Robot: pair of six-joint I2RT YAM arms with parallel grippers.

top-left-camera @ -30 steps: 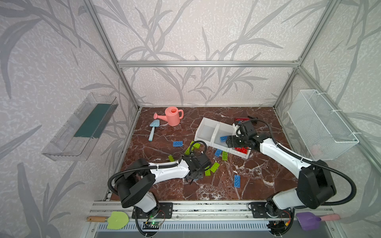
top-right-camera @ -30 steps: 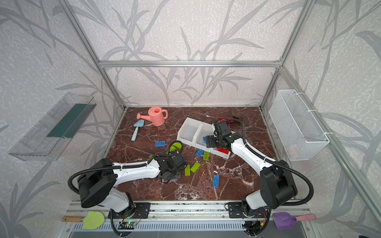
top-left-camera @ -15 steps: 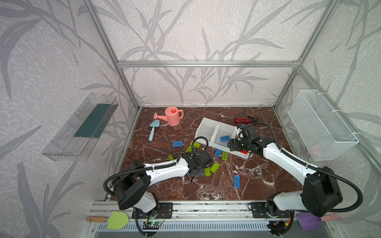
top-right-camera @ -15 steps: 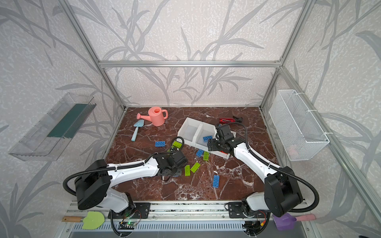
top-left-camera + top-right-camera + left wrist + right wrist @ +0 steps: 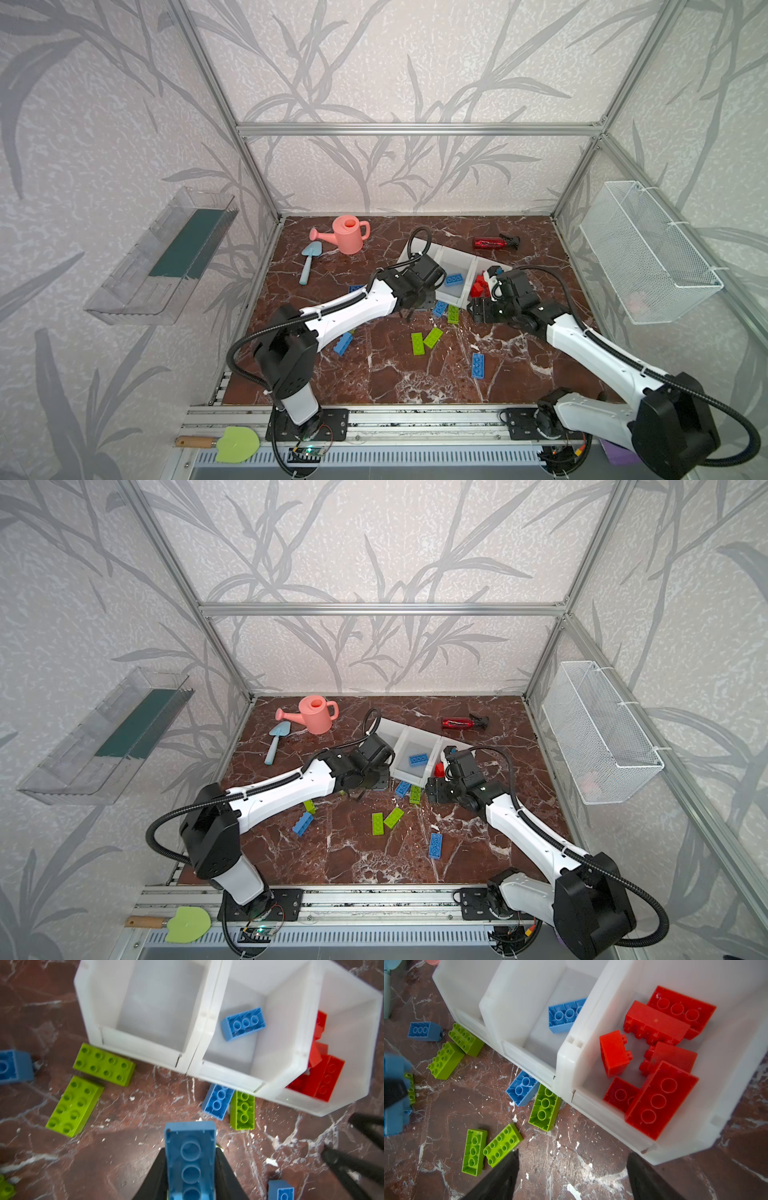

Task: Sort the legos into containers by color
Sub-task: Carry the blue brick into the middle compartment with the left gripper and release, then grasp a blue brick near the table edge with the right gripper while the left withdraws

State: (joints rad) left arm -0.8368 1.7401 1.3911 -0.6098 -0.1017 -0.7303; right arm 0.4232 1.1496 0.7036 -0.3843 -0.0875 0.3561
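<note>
While L claw clamps blue lego betw. its jaws, R claw gapes nr containers.

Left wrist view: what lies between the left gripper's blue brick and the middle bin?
In the left wrist view, a loose blue lego against the middle bin front wall, a green lego beside it; otherwise bare marble.

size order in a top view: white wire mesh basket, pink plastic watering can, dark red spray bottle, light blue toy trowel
wire mesh basket
watering can
spray bottle and trowel: look about alike
</note>
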